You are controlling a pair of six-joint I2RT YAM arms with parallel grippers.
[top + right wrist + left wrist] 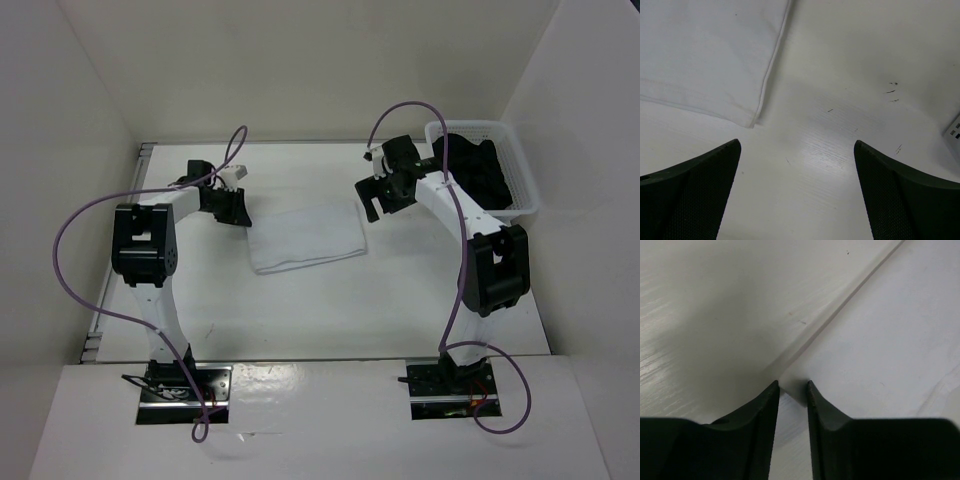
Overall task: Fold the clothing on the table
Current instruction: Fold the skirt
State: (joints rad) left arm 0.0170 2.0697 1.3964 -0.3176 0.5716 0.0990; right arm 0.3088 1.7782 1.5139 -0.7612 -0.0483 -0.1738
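Observation:
The clothing [305, 237] lies as a white, roughly folded rectangle in the middle of the table [350, 300]. My left gripper [238, 210] is low at its far left corner. In the left wrist view the clothing [880, 340] fills the right side, and its corner pokes between the tips of the left gripper [792, 385]. Those jaws stand narrow, with a gap and bare table showing between them. My right gripper [378, 200] hovers wide open just right of the cloth's far right corner. In the right wrist view the clothing [710, 55] sits ahead and left of the right gripper [797, 150], untouched.
A white mesh basket [528, 180] holding a black garment [475, 170] stands at the table's far right, close behind the right arm. Its corner [955, 132] shows at the right wrist view's edge. White walls enclose the table on three sides.

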